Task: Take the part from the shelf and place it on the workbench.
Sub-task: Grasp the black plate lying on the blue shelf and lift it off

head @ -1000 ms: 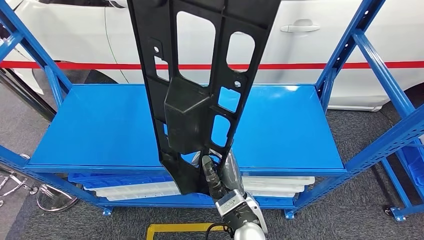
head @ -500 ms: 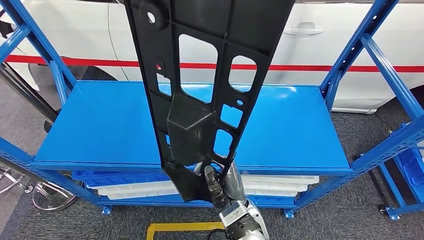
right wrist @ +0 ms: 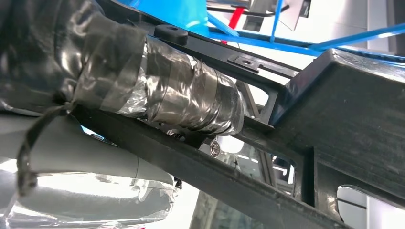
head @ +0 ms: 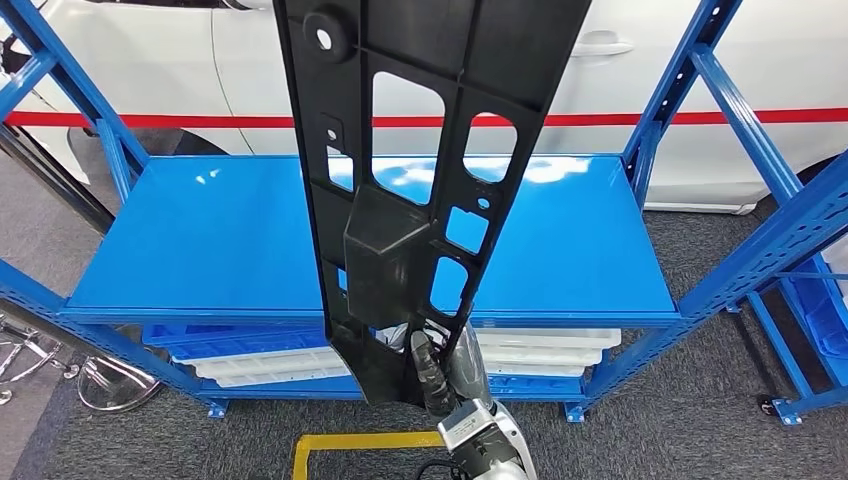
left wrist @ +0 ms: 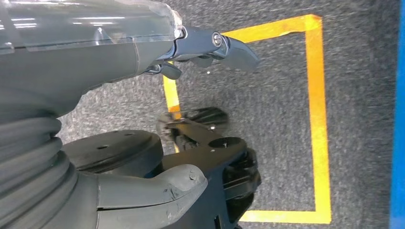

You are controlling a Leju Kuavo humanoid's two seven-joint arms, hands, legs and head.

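The long black part (head: pixel 420 190) stands nearly upright through the middle of the head view, its lower end in my right hand (head: pixel 440 370) at bottom centre. In the right wrist view my taped fingers (right wrist: pixel 191 102) are wrapped around one of its ribs, so the grip is firm. The part is lifted off the blue shelf (head: pixel 230 240), whose top board lies bare behind it across the centre of the frame. Over the last second the whole scene has slid and turned a little: the shelf sits higher, its right post has swung towards the upper right, and the part reaches higher in the frame. I judge that my body is moving, not the shelf, so the carry has begun. My left hand (left wrist: pixel 205 47) hangs over grey carpet and a yellow tape square (left wrist: pixel 317 119), fingers apart, holding nothing. The workbench is yet to come.
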